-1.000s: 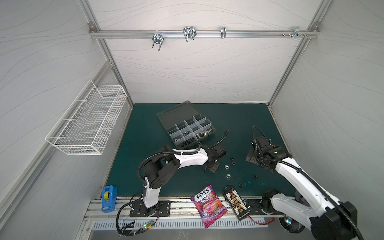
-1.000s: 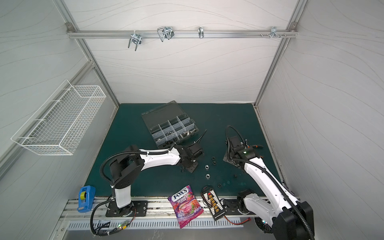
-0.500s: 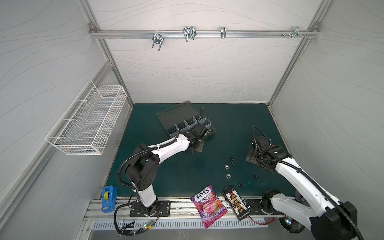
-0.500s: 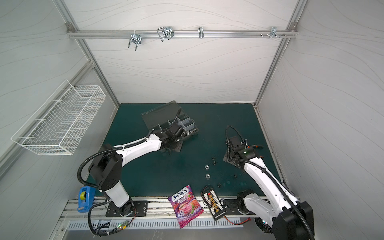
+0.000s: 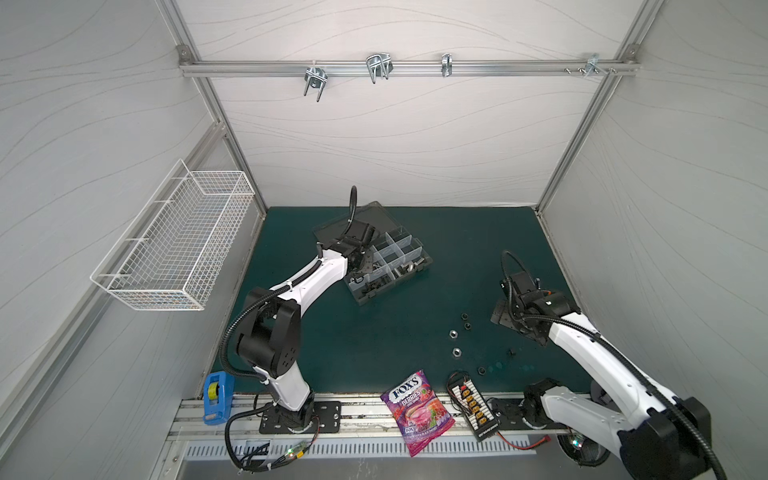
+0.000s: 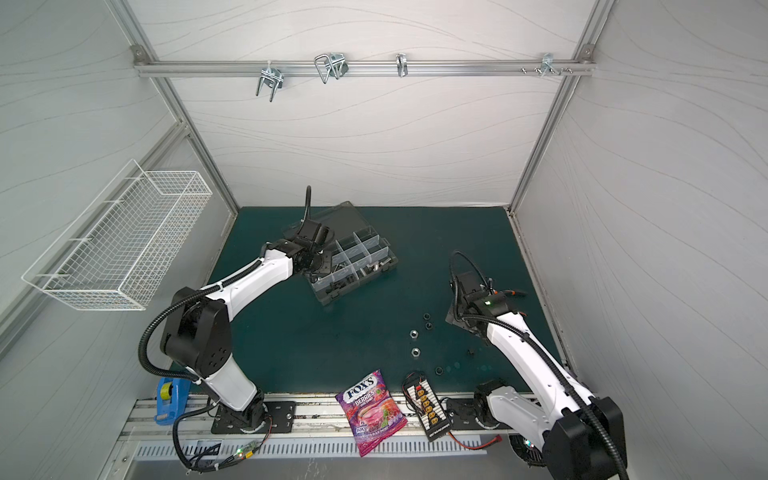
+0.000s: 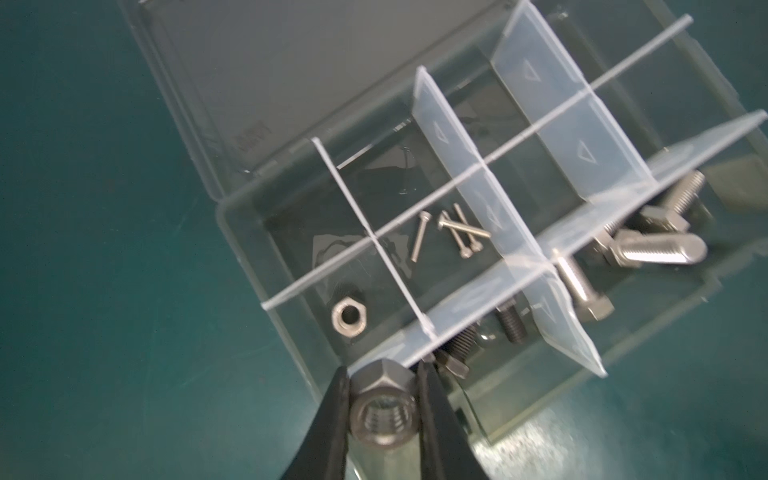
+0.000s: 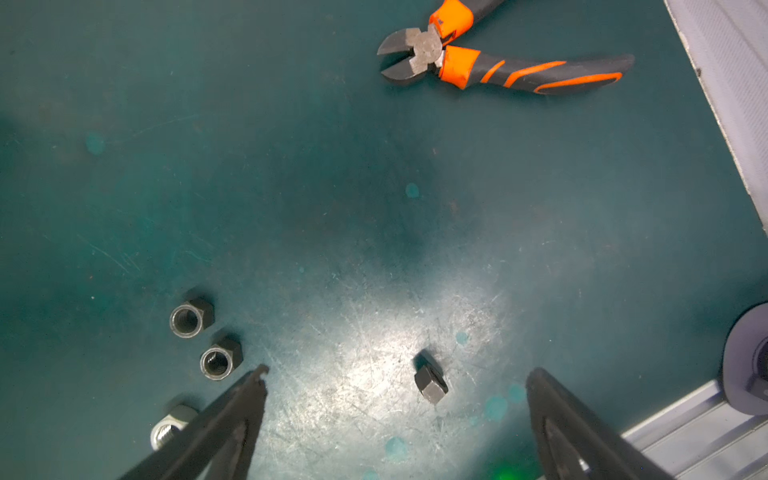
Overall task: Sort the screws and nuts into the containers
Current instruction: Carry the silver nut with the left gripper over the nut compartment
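My left gripper is shut on a silver hex nut, held above the near corner of the smoky-grey organizer box. Its lid lies open. One container holds a silver nut, another thin screws, others black screws and thick hex bolts. In both top views the left gripper hangs over the left end of the box. My right gripper stands open just above the mat. By it lie two black nuts, a silver nut and a small black hex piece.
Loose nuts are scattered on the green mat left of the right gripper. Orange-handled cutters lie beyond it near the right wall. A candy bag, a connector board and a blue tape dispenser sit along the front rail. A white wire basket hangs on the left wall.
My left arm has swung from the loose nuts at mid-mat back to the organizer box, carrying the silver nut. The right arm has not moved.
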Available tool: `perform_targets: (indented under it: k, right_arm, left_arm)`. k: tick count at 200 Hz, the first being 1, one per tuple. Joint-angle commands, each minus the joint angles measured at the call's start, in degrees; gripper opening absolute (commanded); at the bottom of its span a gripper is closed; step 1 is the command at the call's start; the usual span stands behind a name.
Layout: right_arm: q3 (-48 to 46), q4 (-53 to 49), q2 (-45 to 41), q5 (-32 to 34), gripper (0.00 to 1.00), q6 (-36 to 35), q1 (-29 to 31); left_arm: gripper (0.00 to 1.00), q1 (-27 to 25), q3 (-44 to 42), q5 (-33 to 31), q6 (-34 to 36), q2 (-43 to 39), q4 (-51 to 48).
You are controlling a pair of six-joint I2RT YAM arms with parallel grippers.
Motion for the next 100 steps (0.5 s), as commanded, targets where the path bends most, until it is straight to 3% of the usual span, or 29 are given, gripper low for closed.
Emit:
perform_targets:
  k: [1,100]
  right_arm:
    - [0.6,-0.8,-0.3,0.0,0.99,0.4,-0.2]
    - [0.7,-0.6,0.1,-0.4,0.99,0.7,-0.2]
  left_arm:
    - [0.19,1.8,2.7,0.0,0.8,2.0,0.8]
    - [0.23,3.6,3.0,3.5,0.6,7.6,2.1]
